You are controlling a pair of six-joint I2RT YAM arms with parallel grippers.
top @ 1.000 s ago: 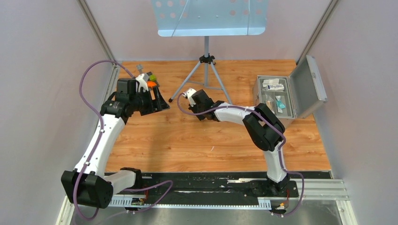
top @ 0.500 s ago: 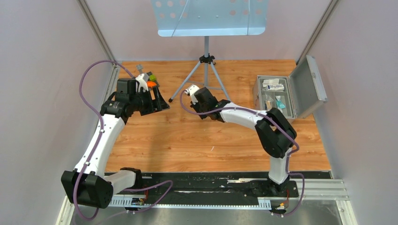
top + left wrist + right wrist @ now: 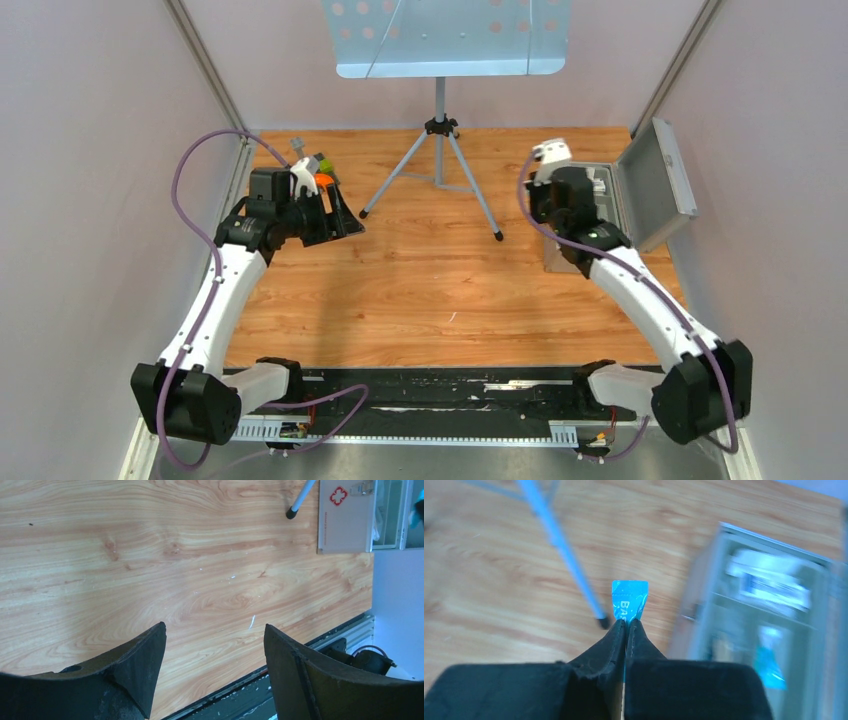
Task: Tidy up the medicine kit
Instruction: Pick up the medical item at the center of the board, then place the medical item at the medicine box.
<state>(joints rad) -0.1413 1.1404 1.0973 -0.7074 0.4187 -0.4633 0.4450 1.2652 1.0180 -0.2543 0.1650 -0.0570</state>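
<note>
1. two end effectors are in view, well apart over the wooden worktop (image 3: pixel 420 290).
2. the right end effector (image 3: pixel 626 623) is pinched tight on a thin blue packet (image 3: pixel 629 597) with white lettering, which sticks out past its tips.
3. the medicine kit (image 3: pixel 699 595) lies ahead and to the right of those tips, lid open and blurred; a white box (image 3: pixel 771 582) and a second bluish item (image 3: pixel 766 660) show inside.
4. a tripod leg (image 3: pixel 559 540) ends at a dark foot just left of the held packet in the right wrist view.
5. the left end effector (image 3: pixel 214 630) is spread wide with nothing between its fingers and bare worktop beneath; the kit's red-cross front sits far ahead of it, to the right.
</note>
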